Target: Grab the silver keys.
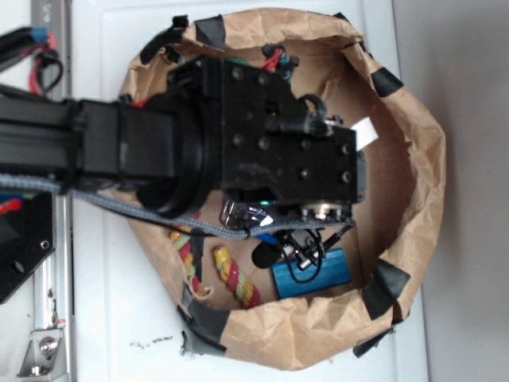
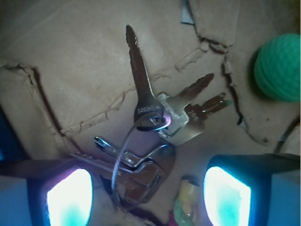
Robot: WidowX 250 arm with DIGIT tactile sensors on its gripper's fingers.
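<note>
Directly below the wrist camera, the silver keys [image 2: 160, 113], a shiny metal bunch on a thin wire ring, lie fanned on crumpled brown paper [image 2: 70, 56]. The black gripper [image 2: 148, 193] hangs over them, glowing fingers [image 2: 70, 197] spread wide apart, gripping nothing. A dimpled green ball [image 2: 280, 66] sits nearby at upper right.
</note>
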